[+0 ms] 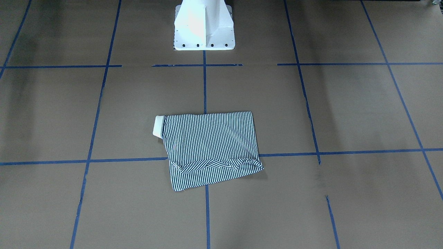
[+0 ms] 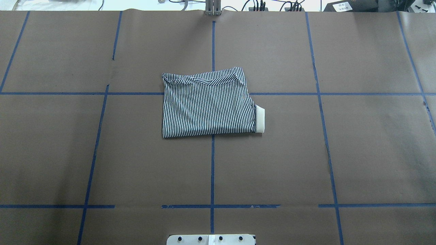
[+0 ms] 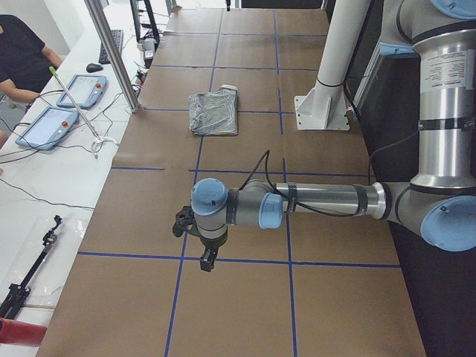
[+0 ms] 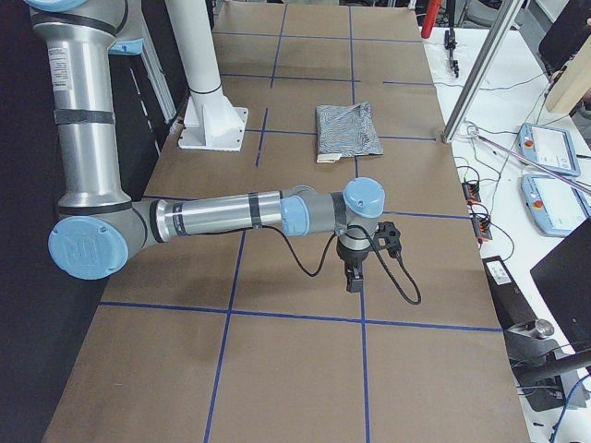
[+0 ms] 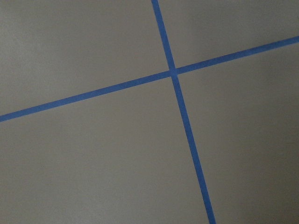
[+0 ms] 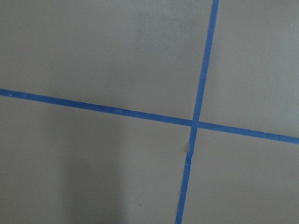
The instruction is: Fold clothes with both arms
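Striped shirt (image 2: 207,105) at the middle of the surface (image 2: 323,160), folded into a compact rectangle, astride the centre tape line (image 2: 212,170). Long axis across the surface, from the robot's left to its right. Cream collar (image 2: 260,118) poking out at the right-hand end, a rumpled fold along the far edge.

Left end effector (image 3: 207,260) well above bare paper toward the left end of the surface, seen only from the side, so impossible to tell whether clenched or released. Same for the right end effector (image 4: 354,277), well above the paper, toward the opposite end. Both well apart from the shirt, so grasping none of it. Wrist views filled with brown paper and crossing tape, no cloth in sight.

From either end effector, shirt inward along the surface, toward the centre. About equally far from both, judging by how evenly the cloth straddles the tape line. Collar end toward the right arm, plain end toward the left.

Probably little left to fold. For any further fold across the long axis, a reach inward by both arms, one to each short end.
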`<state>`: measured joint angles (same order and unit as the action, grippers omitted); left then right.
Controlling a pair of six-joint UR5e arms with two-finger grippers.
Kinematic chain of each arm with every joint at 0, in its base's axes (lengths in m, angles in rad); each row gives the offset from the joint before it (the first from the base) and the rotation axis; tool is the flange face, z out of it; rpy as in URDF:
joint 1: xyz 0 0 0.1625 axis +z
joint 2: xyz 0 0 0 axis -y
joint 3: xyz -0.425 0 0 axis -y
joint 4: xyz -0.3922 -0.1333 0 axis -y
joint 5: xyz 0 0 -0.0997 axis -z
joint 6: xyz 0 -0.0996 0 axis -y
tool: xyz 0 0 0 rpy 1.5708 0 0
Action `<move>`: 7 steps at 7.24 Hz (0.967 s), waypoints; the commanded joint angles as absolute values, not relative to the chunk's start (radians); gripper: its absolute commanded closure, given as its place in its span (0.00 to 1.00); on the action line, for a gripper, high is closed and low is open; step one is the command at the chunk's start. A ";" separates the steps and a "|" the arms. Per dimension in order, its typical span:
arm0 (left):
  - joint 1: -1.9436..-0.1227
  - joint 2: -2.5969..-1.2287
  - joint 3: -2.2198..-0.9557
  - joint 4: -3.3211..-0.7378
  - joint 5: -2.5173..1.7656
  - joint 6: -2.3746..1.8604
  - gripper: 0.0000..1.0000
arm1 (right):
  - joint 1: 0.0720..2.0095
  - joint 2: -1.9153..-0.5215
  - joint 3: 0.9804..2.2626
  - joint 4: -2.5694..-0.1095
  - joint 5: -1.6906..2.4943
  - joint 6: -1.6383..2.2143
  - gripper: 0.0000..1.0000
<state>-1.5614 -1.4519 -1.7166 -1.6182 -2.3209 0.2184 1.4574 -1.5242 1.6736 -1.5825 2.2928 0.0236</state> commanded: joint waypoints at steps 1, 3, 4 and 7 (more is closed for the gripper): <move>-1.557 -1.446 -1.744 -1.612 -2.316 0.216 0.00 | 1.457 -1.523 1.677 -1.577 2.292 0.031 0.00; -1.555 -1.459 -1.761 -1.618 -2.243 0.219 0.00 | 1.457 -1.519 1.671 -1.574 2.290 0.032 0.00; -1.554 -1.482 -1.764 -1.614 -2.215 0.221 0.00 | 1.457 -1.519 1.671 -1.574 2.290 0.031 0.00; -1.555 -1.480 -1.766 -1.612 -2.217 0.221 0.00 | 1.457 -1.517 1.672 -1.574 2.290 0.032 0.00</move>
